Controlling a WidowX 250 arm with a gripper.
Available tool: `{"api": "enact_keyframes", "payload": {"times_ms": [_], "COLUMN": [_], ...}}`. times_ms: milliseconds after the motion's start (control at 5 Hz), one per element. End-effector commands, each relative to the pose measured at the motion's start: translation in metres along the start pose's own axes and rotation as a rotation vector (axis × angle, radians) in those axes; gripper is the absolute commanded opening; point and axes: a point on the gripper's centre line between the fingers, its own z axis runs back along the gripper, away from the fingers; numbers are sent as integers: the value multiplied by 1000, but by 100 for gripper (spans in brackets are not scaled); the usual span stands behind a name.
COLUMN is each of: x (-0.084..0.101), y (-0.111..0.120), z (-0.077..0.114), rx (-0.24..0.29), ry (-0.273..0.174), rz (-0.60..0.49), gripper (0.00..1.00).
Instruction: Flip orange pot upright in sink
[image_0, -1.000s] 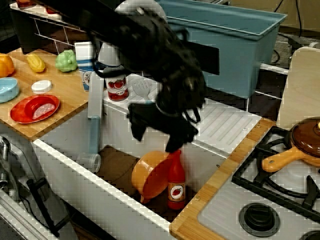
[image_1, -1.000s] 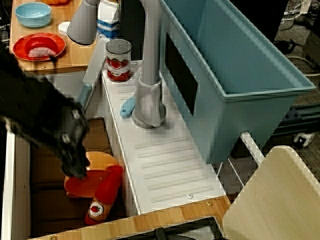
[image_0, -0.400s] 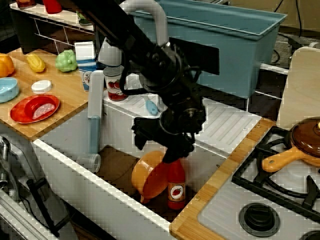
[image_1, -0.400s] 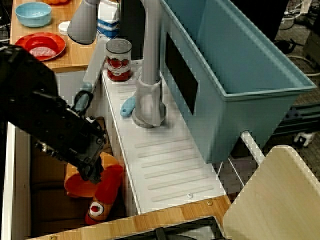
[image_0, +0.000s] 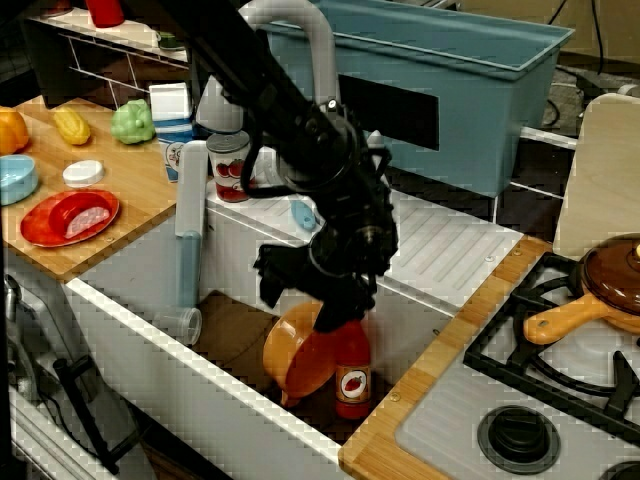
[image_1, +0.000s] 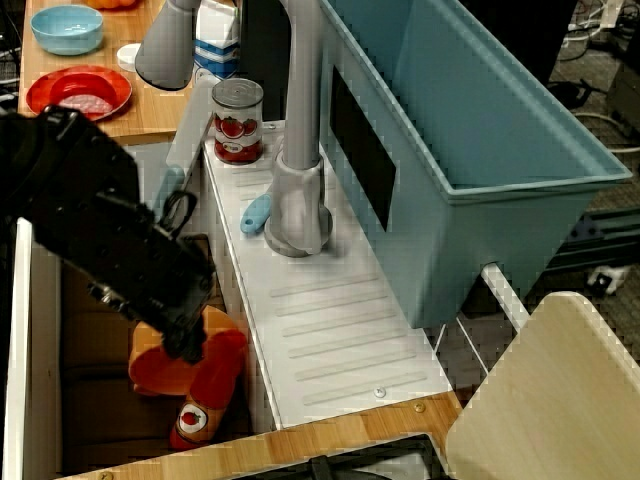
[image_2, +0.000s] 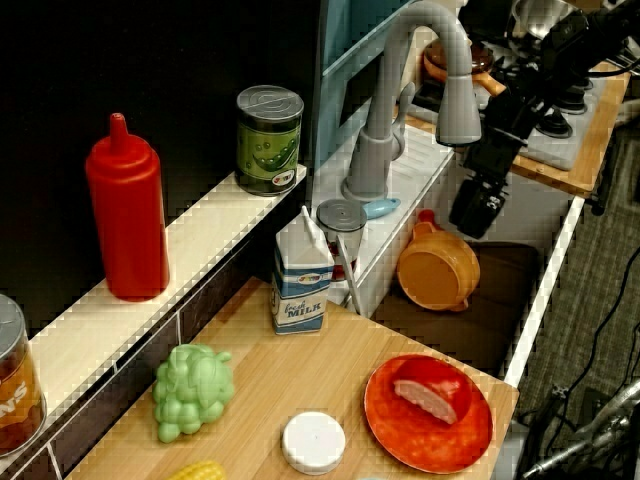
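The orange pot (image_0: 300, 355) lay tipped on its side in the sink (image_0: 150, 345), leaning against the ketchup bottle (image_0: 352, 375). The black end effector (image_0: 300, 300) hung right over its rim; its jaws were apart.

We see a matte black arm (image_0: 270, 90) of chunky rounded segments, thin black cables looping beside its wrist, ending in a black tool (image_0: 300, 290).
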Motion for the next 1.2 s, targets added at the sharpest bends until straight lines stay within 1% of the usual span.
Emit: {"api": "enact_keyframes", "payload": {"times_ms": [0, 200, 400, 800, 1000], "x": [5, 0, -3, 2, -2], "y": [10, 7, 5, 3, -5], "z": [17, 14, 11, 2, -9], "rx": [-45, -78, -90, -102, -94], "ry": [-36, -12, -19, -24, -68], "rz": [23, 16, 21, 59, 87], "gripper": [100, 100, 100, 100, 100]}}
